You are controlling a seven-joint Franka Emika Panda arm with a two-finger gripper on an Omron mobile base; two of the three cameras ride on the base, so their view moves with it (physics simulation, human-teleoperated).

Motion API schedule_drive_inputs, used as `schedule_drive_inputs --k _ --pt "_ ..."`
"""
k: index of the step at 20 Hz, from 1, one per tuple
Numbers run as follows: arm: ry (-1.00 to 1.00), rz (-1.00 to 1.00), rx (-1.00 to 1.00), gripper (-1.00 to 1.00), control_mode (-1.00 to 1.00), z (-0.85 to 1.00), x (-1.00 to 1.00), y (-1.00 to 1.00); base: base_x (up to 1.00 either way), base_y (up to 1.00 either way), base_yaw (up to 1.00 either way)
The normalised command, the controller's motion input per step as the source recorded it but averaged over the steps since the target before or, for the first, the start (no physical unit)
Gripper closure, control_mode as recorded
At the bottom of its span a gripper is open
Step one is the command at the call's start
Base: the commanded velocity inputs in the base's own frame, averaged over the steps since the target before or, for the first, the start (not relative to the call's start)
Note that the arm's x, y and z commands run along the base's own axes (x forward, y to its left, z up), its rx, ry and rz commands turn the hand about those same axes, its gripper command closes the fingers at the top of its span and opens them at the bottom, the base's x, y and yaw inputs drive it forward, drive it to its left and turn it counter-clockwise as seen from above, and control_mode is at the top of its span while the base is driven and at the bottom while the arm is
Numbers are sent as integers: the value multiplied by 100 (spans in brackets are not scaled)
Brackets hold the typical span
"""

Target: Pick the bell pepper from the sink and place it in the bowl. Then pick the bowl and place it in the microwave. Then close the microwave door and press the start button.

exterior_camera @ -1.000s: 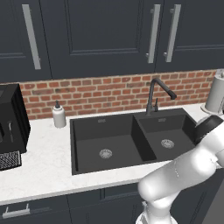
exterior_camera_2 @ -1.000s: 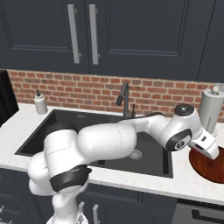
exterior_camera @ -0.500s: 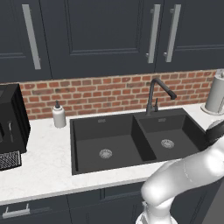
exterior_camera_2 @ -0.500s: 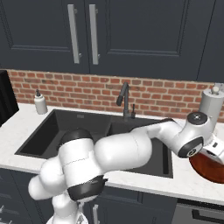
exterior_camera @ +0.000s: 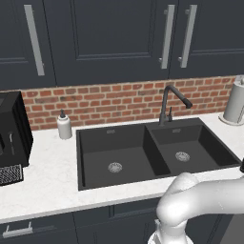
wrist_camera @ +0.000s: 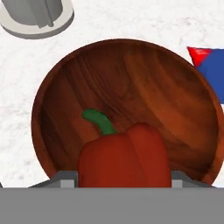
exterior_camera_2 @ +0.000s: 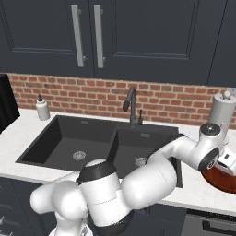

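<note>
The tool is clamped on the bell pepper: in the hand view the red fruit fills the space between the two grey finger bases at the bottom, its green stem curling away from the tool. It hangs directly over the bowl, above the half of the basin nearest the tool rather than over the middle.

The main risk, as I judge it, lies in the release. The pepper sits toward the near rim, so if the jaws part from too high it could strike the sloping glossy wall and roll, or bounce over the edge onto the bench. A sideways drift before letting go would make that worse. Lowering too far brings the opposite trouble: the fingers could press on the wood and tip or shove the shallow dish.

Beyond the bowl, on the far left as the hand view shows it, stands a grey round-based canister, just beside the rim. On the right, close to the rim, lies a blue and red object; I cannot tell what it is or whether it touches. So the room sideways is tight on both flanks, while the white marble between them, past the far rim, lies free.

In the right base view the bowl sits near the bench's front edge, beyond the sink, so a push toward that edge is one more hazard. Straight up is the safest way out.
</note>
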Motion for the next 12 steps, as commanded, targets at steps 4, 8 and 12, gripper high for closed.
schedule_drive_inputs --k 4,8,12 --pt "2 0 0 100 -100 -43 19 -6 0 0 0" --pt "1 0 0 100 -100 -38 16 -14 0 0 0" --pt "1 1 0 100 -100 -33 17 -20 0 0 0"
